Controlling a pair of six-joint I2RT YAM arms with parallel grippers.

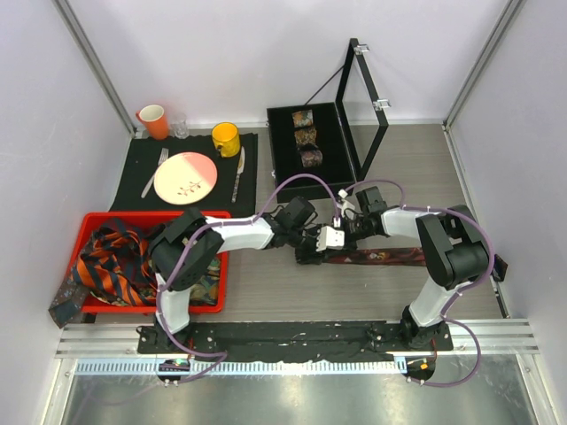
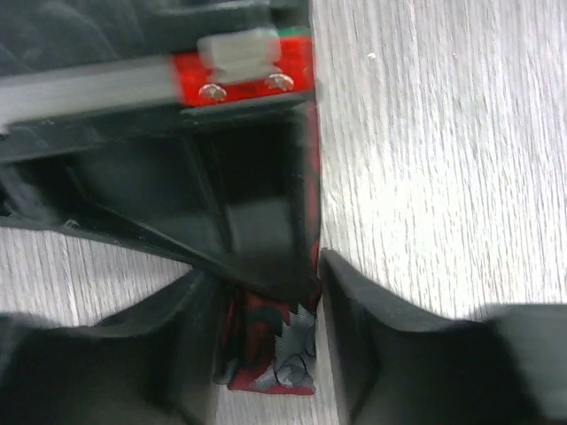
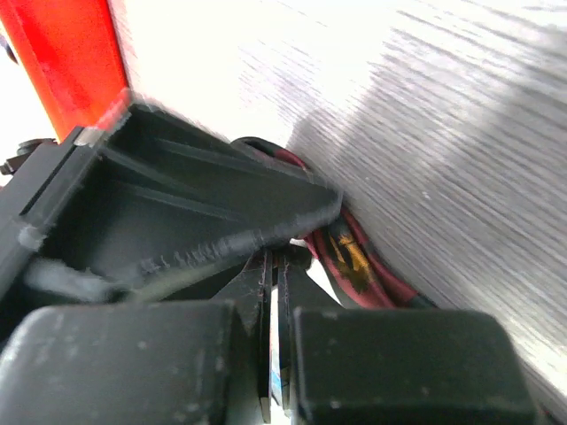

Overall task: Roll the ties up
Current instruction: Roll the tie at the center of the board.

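Note:
A dark red patterned tie (image 1: 390,257) lies flat on the table, running right from both grippers. My left gripper (image 1: 321,241) and right gripper (image 1: 342,228) meet at its left end. In the left wrist view the left gripper (image 2: 266,270) is open. Its fingers (image 2: 381,345) straddle the tie's folded end (image 2: 270,359) and the right gripper's fingertip. In the right wrist view the right gripper (image 3: 276,266) is pressed shut on a thin layer, with the tie (image 3: 354,266) bunched beside it. Three rolled ties (image 1: 306,137) sit in a black box. An orange-navy striped tie (image 1: 106,266) lies in the red bin.
The red bin (image 1: 155,217) at the left holds several loose ties, and one dark tie (image 1: 66,301) hangs over its near-left corner. The black box (image 1: 282,142) has an upright open lid (image 1: 365,97). A black placemat (image 1: 137,173) carries a plate, cutlery, cups and a glass.

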